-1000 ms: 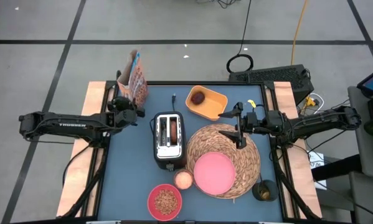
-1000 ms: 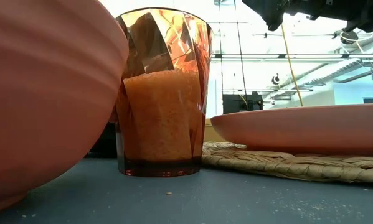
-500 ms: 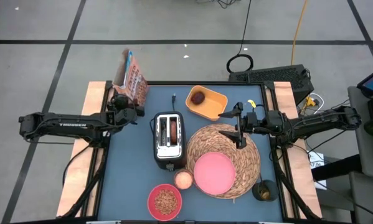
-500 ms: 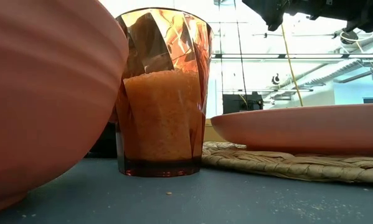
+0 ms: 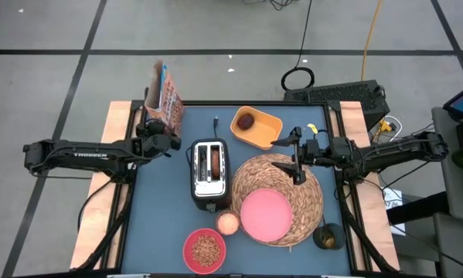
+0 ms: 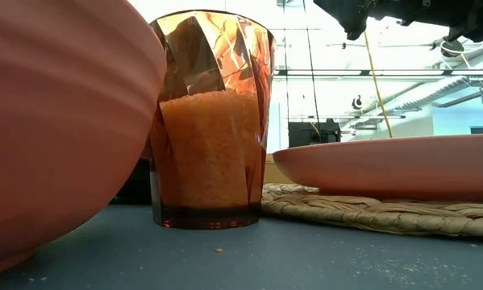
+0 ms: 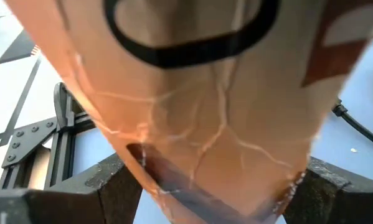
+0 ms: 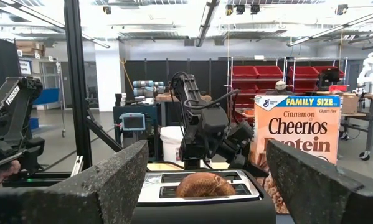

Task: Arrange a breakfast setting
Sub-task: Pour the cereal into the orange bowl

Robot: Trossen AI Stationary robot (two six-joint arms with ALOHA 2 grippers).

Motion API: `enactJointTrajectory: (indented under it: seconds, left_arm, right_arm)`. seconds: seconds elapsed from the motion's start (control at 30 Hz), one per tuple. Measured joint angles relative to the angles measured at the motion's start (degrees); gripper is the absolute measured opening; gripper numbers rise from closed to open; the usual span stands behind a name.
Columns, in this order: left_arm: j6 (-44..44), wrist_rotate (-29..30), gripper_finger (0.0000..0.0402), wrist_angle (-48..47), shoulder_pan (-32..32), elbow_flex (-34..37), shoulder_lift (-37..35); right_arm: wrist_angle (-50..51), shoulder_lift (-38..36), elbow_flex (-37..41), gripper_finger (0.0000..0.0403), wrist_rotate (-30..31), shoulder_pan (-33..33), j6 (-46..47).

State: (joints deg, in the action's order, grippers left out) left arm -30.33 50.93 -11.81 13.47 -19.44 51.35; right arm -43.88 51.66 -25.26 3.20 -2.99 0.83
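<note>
A Cheerios cereal box (image 5: 161, 96) stands on its bottom at the table's far left. My left gripper (image 5: 160, 130) is open, and its fingers (image 7: 121, 186) flank the box's creased lower end (image 7: 211, 180). My right gripper (image 5: 297, 158) hangs open over the far edge of the woven placemat (image 5: 293, 185) and holds nothing. The pink plate (image 5: 264, 214) lies on the placemat. A pink bowl (image 5: 205, 249) of cereal sits at the near edge. The brown bread (image 5: 208, 164) sticks up from the toaster (image 5: 209, 181). A dark-red fruit (image 5: 246, 120) lies in a yellow dish (image 5: 258, 130). My left gripper has its two fingers on either side of the cereal box's lower end (image 7: 174, 186), coming at it nearly level from the near side. The box fills the gap between them, and I cannot tell whether the fingers touch it. The box stands on the table.
An orange-tinted glass (image 5: 228, 222) stands between the bowl and the plate. A dark cup (image 5: 328, 235) sits at the near right corner. The toaster's cord (image 5: 216, 123) trails toward the far edge. Bare blue tabletop (image 5: 161, 208) lies left of the toaster.
My left gripper has opened around the cereal box and rolled a little at the wrist. The box's top has swung toward the table's left edge, and the box stands nearly upright now. My right gripper has kept still.
</note>
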Motion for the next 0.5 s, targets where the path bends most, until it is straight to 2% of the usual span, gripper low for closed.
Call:
enactJointTrajectory:
  seconds: [0.37,0.5]
  left_arm:
    - [-0.41,-0.03,0.0308,0.04,0.00,0.00,0.00]
    - [-1.27,-0.03,0.0326,0.03,0.00,0.00,0.00]
  right_arm:
    - [0.00,0.00,0.00,0.0320,0.00,-0.01,-0.01]
    - [0.00,0.00,0.00,0.0320,0.00,0.01,-0.01]
